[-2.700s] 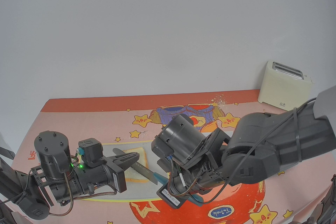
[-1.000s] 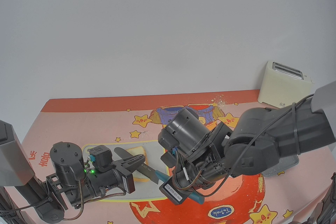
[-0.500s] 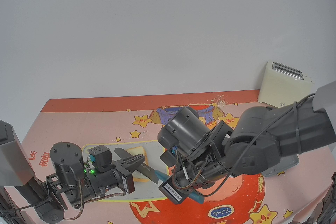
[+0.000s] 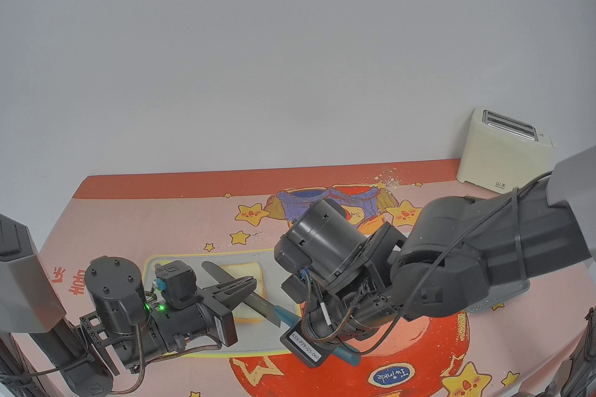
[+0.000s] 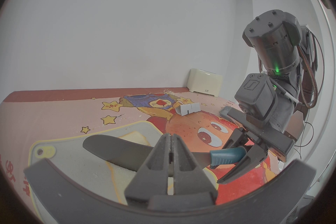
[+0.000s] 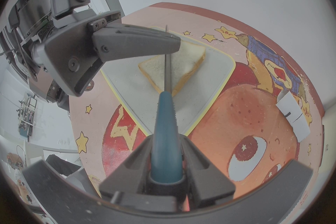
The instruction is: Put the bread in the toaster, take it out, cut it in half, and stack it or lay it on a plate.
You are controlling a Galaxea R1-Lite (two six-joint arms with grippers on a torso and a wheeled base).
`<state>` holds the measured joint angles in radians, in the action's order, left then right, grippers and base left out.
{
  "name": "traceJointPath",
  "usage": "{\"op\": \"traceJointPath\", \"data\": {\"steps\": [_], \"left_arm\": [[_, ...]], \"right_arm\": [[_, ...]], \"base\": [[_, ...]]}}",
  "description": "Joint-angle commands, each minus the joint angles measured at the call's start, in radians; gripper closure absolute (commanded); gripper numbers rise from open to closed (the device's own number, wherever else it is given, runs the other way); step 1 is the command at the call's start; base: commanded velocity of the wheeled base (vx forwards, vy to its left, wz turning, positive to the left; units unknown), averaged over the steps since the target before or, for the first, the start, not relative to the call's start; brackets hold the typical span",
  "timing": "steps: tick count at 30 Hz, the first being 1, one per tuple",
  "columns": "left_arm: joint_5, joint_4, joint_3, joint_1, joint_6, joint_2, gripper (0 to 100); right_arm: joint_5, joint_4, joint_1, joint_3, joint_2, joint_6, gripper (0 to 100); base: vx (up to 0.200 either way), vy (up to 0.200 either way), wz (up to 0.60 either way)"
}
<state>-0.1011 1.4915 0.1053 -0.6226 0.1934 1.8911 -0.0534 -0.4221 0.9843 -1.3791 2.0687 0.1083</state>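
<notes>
Left tool: fingers shut on nothing, held low over the bread's left half. Tip just beside the blade. Contact with the slice not discernible.
Bread: flat on the board, front left of the desk. Looks uncut.
Knife: blade edge-down over the slice, long axis roughly along its diagonal, pointing straight away from the right tool.
Right tool: clenched on the teal handle, right of the bread.
Next move (judged): press and saw along the blade axis. Left tip sits close to the cut line.
Toaster: far right, well apart.
</notes>
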Motion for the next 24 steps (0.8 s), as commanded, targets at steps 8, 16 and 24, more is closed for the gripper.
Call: {"op": "traceJointPath", "data": {"steps": [8,16,24], "left_arm": [[0.0,0.0,-0.019,0.001,0.001,0.005,100],[0.001,0.001,-0.013,0.0,0.0,0.003,100],[0.001,0.007,0.005,-0.002,-0.002,-0.01,100]], "right_arm": [[0.0,0.0,-0.001,-0.023,-0.033,0.001,100],[-0.002,0.0,-0.001,0.009,-0.032,0.001,100],[0.001,0.0,-0.001,0.031,-0.009,0.001,100]], "base": [[0.0,0.0,0.0],[0.0,0.0,0.0],[0.0,0.0,0.0]]}}
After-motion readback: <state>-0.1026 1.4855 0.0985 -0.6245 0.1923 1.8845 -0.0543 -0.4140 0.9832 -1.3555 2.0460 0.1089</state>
